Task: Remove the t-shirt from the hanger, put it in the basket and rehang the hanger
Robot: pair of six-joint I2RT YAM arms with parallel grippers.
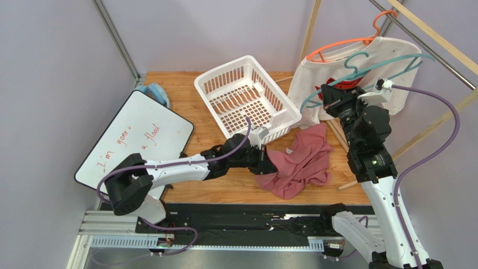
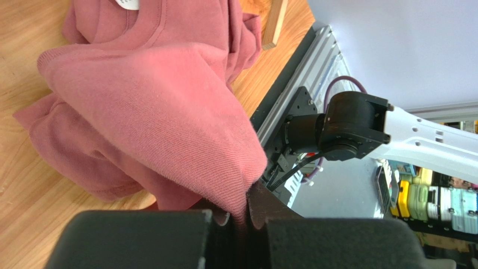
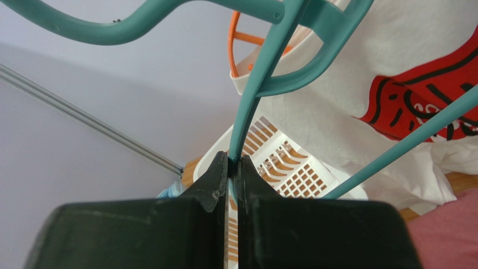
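Right at the left gripper, the fingers are pinched tight on a fold of the t-shirt. The cloth rises from between them and spills away ahead of the fingertips in a soft, crumpled heap on the table. It looks light and limp with no stiffness at all, so it will drape and drag rather than slide cleanly. A thick fold or the ribbed collar, further out from the fingers, looks like the surest place to grip.

Over to the right gripper, clamped shut on a thin bar of the hanger, which runs up and away from the fingertips. That plastic looks rigid, slim and smooth, so it may twist in a narrow pinch. No red cloth shows on its arms, and by my read the shirt is already free.

Just beyond the hanger hangs a white t-shirt on an orange hanger. Below and past the fingers sits the white basket.
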